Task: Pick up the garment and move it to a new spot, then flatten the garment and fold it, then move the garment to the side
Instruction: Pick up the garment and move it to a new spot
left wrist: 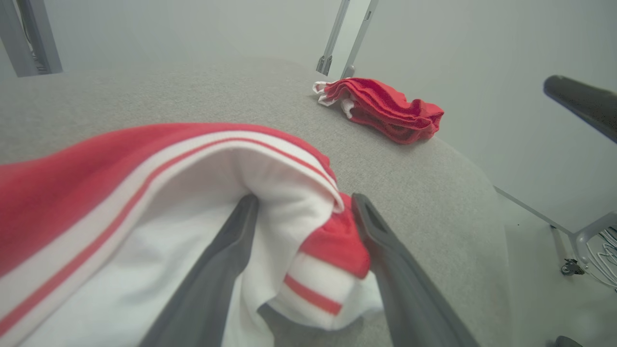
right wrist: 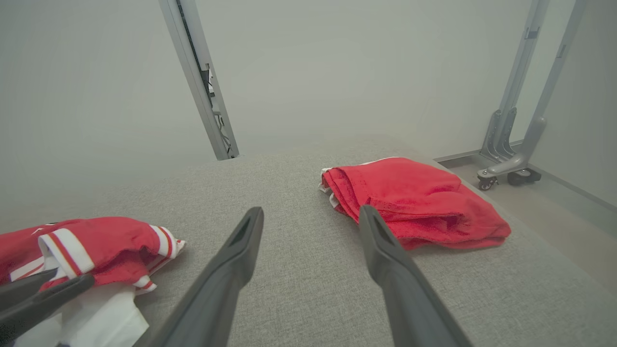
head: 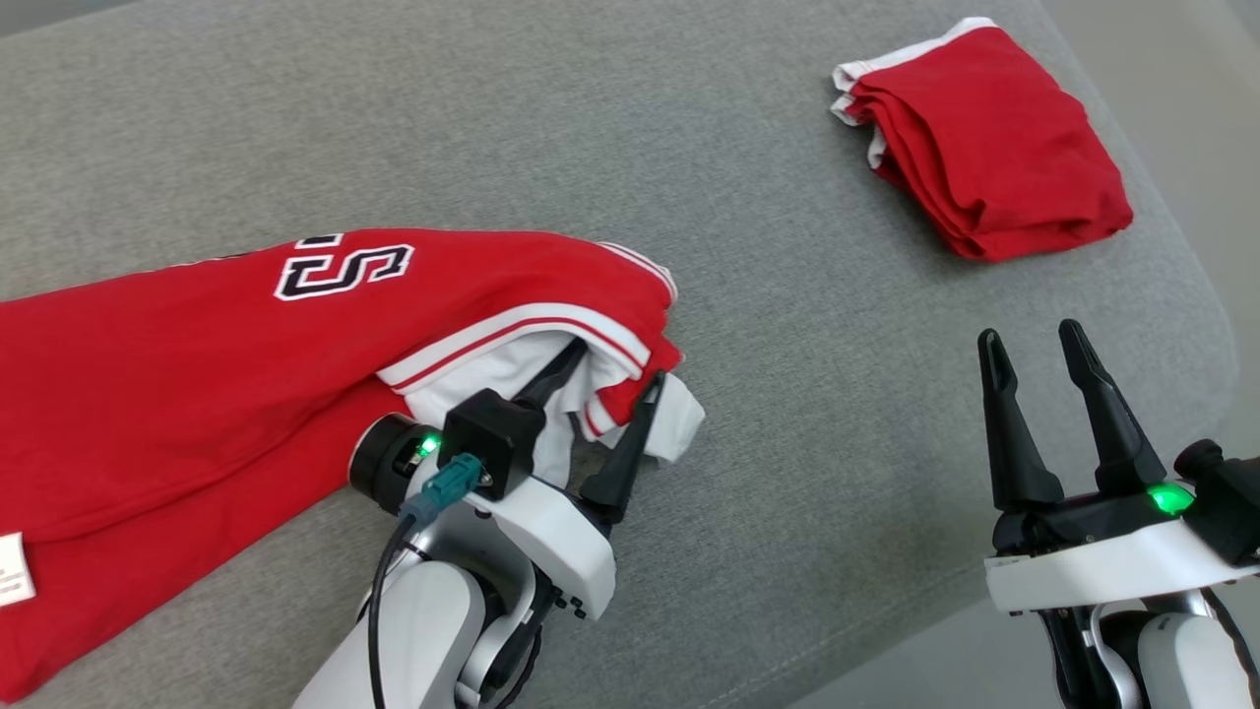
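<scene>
My left jaws (head: pixel 615 364) are spread, not clenched. One finger is tucked under the white lining of the red jersey (head: pixel 197 374) and the other sits outside its striped hem, so a bunch of red and white cloth lies in the gap between them. I judge that I have the edge straddled but no longer gripped. The rest of the jersey trails away to the left of these jaws and behind them, mostly flat and doubled over itself on the grey table (head: pixel 591 118), with a black and white letter patch facing up.

My right jaws (head: pixel 1030 335) are also released and hold nothing. They hover above bare table, well apart from the jersey. Ahead of them, slightly to their right, a second red garment (head: pixel 984 138) lies folded in a thick stack near the table's rounded corner. I take that one as already dealt with, though I cannot confirm it.

As for the jersey, I think the job is partway through, with the folding begun. The cloth is mostly flat and folded in half lengthwise, but it is not set aside. What I can't tell is whether it already lies in its new spot. Left to do: finish folding the jersey, then shift it to the side, perhaps beside the folded stack.
</scene>
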